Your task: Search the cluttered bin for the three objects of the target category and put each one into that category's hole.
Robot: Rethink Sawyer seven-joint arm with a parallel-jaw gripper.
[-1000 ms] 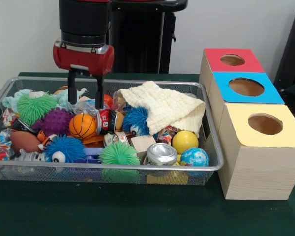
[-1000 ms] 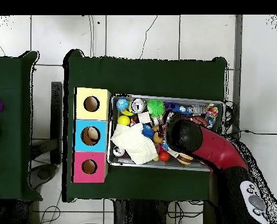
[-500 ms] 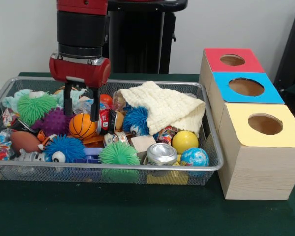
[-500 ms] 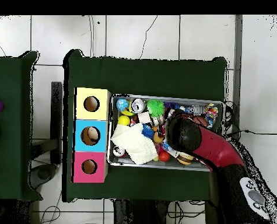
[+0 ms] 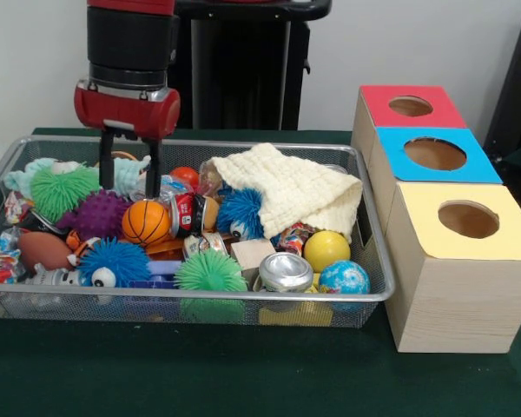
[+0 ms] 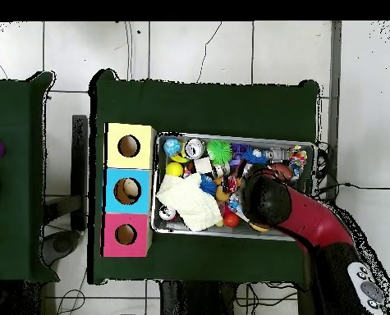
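- Since a second ago the gripper [image 5: 128, 167] has slid left along the wire bin [image 5: 243, 299], away from the cream cloth [image 5: 291, 189].
- Its fingers hang spread, holding nothing.
- They sit just behind the orange ball [image 5: 145, 222], possibly touching clutter.

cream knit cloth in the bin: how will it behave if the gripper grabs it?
The cream cloth lies draped and folded over other items, so probably floppy: it should sag and trail. It looks light. Its loose knit may snag neighbours like the blue spiky ball.
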